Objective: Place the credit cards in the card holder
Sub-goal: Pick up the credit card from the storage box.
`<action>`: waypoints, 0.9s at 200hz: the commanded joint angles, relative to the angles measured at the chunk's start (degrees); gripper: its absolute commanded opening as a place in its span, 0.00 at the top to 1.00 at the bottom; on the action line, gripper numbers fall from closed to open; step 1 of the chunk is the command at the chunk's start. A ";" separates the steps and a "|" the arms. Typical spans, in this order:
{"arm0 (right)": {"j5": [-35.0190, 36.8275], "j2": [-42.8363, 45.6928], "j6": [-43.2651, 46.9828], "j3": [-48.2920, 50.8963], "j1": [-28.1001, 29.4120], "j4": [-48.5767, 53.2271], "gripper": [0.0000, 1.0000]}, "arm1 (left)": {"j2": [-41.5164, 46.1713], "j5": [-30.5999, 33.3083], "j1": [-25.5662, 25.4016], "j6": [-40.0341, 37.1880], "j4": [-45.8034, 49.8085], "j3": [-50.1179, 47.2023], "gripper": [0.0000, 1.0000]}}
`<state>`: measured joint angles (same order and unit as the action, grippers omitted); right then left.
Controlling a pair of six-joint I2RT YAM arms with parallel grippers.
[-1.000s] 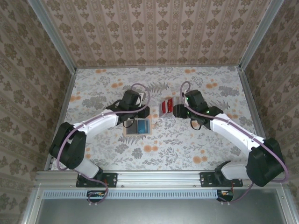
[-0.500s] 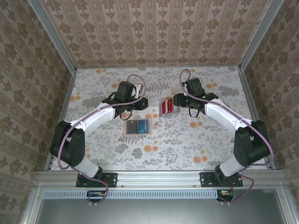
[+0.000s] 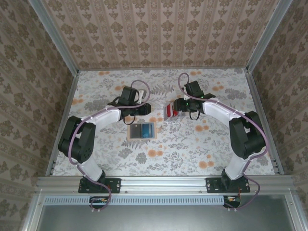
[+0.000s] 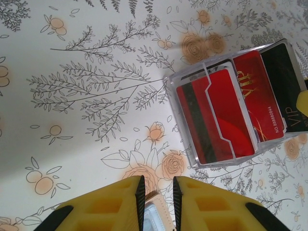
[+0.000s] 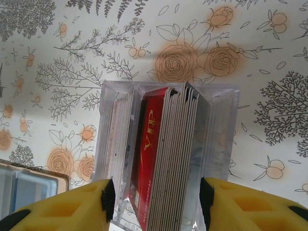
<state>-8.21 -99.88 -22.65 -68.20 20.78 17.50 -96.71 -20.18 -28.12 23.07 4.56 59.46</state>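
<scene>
The credit cards [image 5: 159, 159] stand on edge as a stack in a clear plastic box [image 3: 172, 110] at mid-table; the front ones are red [image 4: 219, 118]. My right gripper [image 5: 157, 197] hangs open over the box, one finger on each side of the stack [image 3: 179, 107]. The card holder [image 3: 143, 131] lies open and flat, tan rim and blue-grey pockets up, nearer than the box and to its left. Its corner shows under my left gripper [image 4: 156, 192], whose jaws stand a narrow gap apart with nothing between them. In the top view the left gripper [image 3: 143, 108] is just beyond the card holder [image 5: 29, 185].
The floral tabletop [image 3: 192, 144] has free room in front of the box and the card holder. Wallpapered walls with metal corner posts [image 3: 255, 96] close in the sides and back. The two arms reach in from both sides toward the middle.
My right gripper has moved left and away from me until it straddles the card stack. My left gripper has drawn back from over the card holder toward the far side. Box and holder have not moved.
</scene>
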 commanded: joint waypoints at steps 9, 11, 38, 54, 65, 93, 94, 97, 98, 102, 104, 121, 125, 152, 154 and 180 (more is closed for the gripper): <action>-2.13 -1.68 0.47 -0.30 -0.12 -2.56 0.46 | -0.28 -1.61 1.20 -2.14 -2.53 -1.53 0.75; -2.20 -1.72 0.43 -0.14 -0.10 -2.86 0.46 | -0.29 -1.66 1.22 -2.08 -2.62 -1.56 0.75; -2.80 -2.83 -0.09 1.50 0.10 -5.06 0.46 | -1.53 -2.60 1.50 -2.10 -3.00 -1.46 0.75; -2.25 -2.99 0.14 1.58 0.06 -5.07 0.46 | -1.99 -2.73 1.49 -2.08 -3.26 -1.57 0.75; -1.90 -3.04 0.15 1.76 0.13 -5.02 0.46 | -2.32 -2.76 1.53 -2.11 -3.40 -1.58 0.75; -0.41 -2.78 0.46 2.28 0.18 -5.01 0.46 | -2.52 -2.94 1.62 -2.17 -3.46 -1.67 0.75; -0.37 -2.82 0.48 2.33 0.16 -4.92 0.46 | -2.52 -2.93 1.60 -2.16 -3.48 -1.65 0.75; -0.14 -2.91 0.57 2.37 0.15 -4.85 0.46 | -2.57 -2.86 1.58 -2.24 -3.50 -1.71 0.75; -0.10 -2.89 0.54 2.37 0.14 -4.85 0.46 | -2.59 -2.85 1.58 -2.24 -3.50 -1.71 0.75; 0.17 -3.02 0.56 2.44 0.14 -4.76 0.46 | -2.53 -2.77 1.58 -2.32 -3.49 -1.70 0.75; 0.26 -3.11 0.52 2.46 0.14 -4.87 0.46 | -2.52 -2.80 1.58 -2.33 -3.48 -1.71 0.75; -0.11 -3.96 0.50 2.55 0.22 -5.18 0.46 | -2.74 -2.97 1.59 -2.19 -3.41 -1.65 0.75; -0.36 -4.08 0.44 2.55 0.31 -5.33 0.46 | -2.72 -3.10 1.58 -2.18 -3.48 -1.71 0.75; -0.34 -3.61 0.58 3.22 0.45 -5.74 0.46 | -2.61 -3.15 1.58 -2.11 -3.74 -1.89 0.75; -0.39 -3.49 0.59 3.35 0.42 -5.75 0.46 | -2.63 -3.12 1.58 -2.12 -3.76 -1.91 0.75; -0.17 -0.86 0.58 5.53 0.41 -7.29 0.46 | -3.03 -3.46 1.58 -2.06 -3.73 -1.88 0.75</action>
<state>-9.19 -101.71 -22.61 -65.91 20.84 9.69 -98.74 -22.35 -26.92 22.61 1.87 58.19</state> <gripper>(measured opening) 0.544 0.248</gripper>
